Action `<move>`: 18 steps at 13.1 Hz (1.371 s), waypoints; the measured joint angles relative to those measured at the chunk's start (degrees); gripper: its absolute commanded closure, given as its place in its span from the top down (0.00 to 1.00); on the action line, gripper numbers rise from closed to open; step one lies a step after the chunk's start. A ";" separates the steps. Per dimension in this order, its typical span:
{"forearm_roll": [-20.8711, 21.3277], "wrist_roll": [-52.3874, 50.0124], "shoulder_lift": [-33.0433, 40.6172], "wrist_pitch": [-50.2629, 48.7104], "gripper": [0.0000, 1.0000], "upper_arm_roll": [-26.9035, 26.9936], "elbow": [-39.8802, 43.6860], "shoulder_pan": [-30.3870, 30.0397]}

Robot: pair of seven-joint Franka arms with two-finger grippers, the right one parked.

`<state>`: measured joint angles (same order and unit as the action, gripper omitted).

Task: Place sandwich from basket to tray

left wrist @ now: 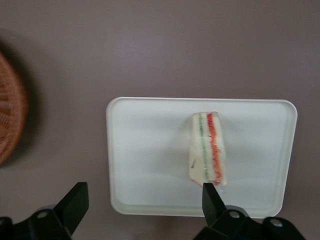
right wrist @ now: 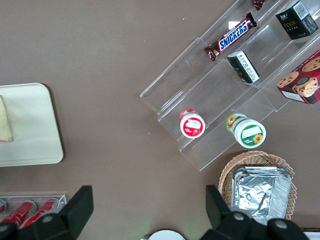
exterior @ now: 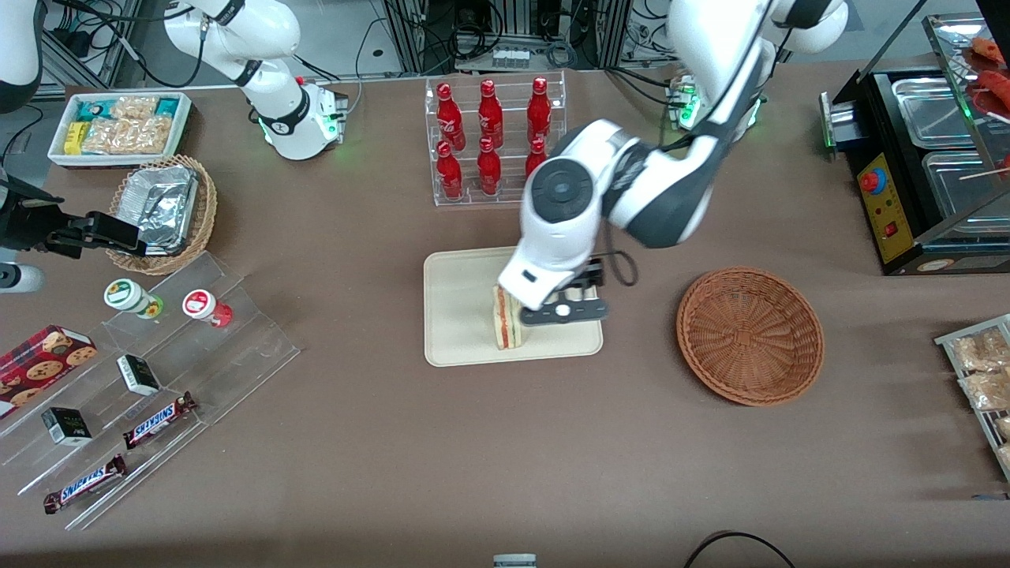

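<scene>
Release step complete: the sandwich (left wrist: 207,150) rests on the tray (left wrist: 145,150) directly beneath the gripper (left wrist: 142,200), whose jaws stand spread apart and grasp nothing. The basket (exterior: 750,335) sits empty alongside. Next, judged: a clear upward retreat.

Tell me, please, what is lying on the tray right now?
Only the sandwich rests on the tray, standing on edge. The open tool hangs above it, empty. In the front view the arm covers part of the tray.

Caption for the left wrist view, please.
Open gripper above the tray, sandwich lying on it, empty basket beside.
</scene>
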<state>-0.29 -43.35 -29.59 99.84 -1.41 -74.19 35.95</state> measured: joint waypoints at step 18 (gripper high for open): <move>-0.10 35.09 32.82 -15.08 1.00 0.42 -21.03 -30.39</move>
<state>-0.38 -8.26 3.23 84.76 -0.99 -95.21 5.56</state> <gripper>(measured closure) 0.000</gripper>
